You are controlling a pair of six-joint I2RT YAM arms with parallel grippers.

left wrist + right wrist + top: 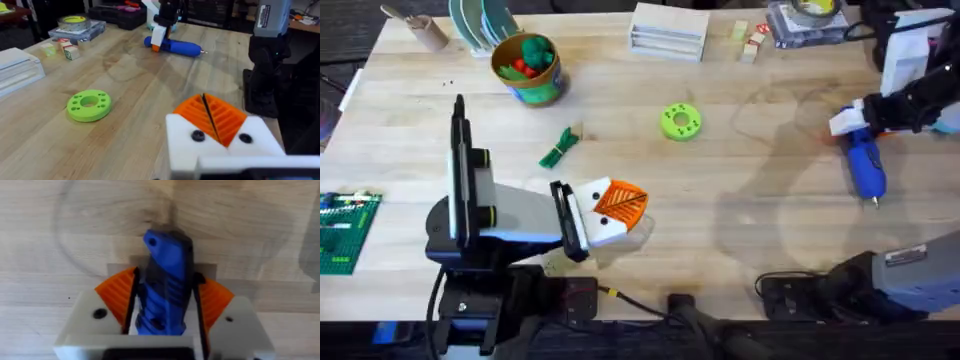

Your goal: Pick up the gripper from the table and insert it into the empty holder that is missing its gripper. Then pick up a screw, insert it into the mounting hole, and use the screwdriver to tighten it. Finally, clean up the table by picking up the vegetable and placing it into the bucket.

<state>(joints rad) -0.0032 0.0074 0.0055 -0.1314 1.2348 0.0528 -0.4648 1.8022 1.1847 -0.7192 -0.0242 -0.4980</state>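
Right tool (165, 305) out at three o'clock on the desk (760, 150), orange pads clenched on the blue screwdriver (865, 165), which lies flat on the wood, bit pointing toward six. Left tool (610, 212) sits low at seven o'clock, its two orange pads pressed together with nothing between them. The green vegetable (558, 148) lies just past it toward eleven, the bucket (527, 68) farther back at eleven with toys inside. A lime-green disc (681, 121) rests near centre, well apart from both tools.
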